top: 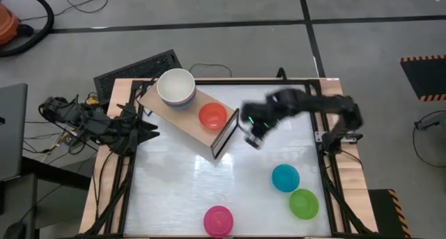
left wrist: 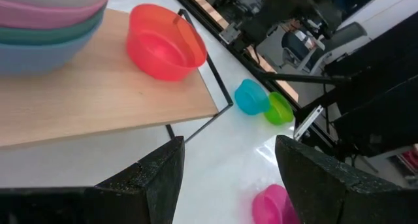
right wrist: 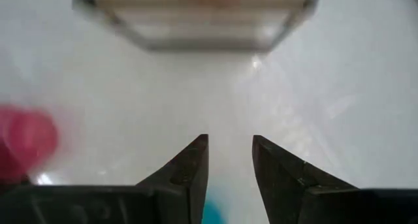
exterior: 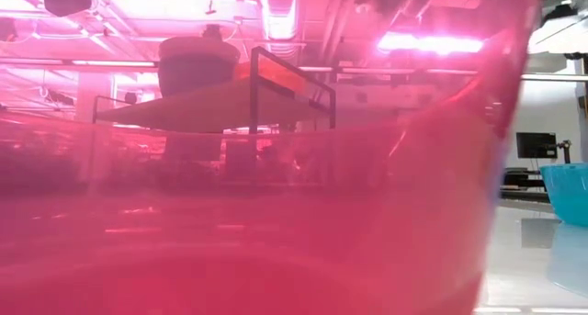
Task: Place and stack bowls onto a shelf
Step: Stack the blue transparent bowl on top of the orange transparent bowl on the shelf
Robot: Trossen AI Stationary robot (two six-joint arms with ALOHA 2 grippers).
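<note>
The shelf (top: 188,113), a light-wood board on a black frame, stands at the table's far left. On it sits a stack of bowls (top: 175,88) with the white one on top; the left wrist view shows pink, teal and blue-grey bowls (left wrist: 46,28) under it. A red bowl (top: 212,116) rests upright on the board beside the stack. The teal bowl (top: 285,178), lime green bowl (top: 304,203) and magenta bowl (top: 218,220) stand on the table. My right gripper (top: 251,136) hovers just right of the shelf's end, open and empty (right wrist: 230,140). My left gripper (left wrist: 228,145) waits open at the table's left edge.
A black keyboard-like slab (top: 136,66) lies beyond the shelf's far left corner. Cables (top: 70,113) bunch at the left edge. The magenta bowl (exterior: 276,214) fills the low view, close to the near edge. White tabletop (top: 174,176) lies bare between the shelf and the near bowls.
</note>
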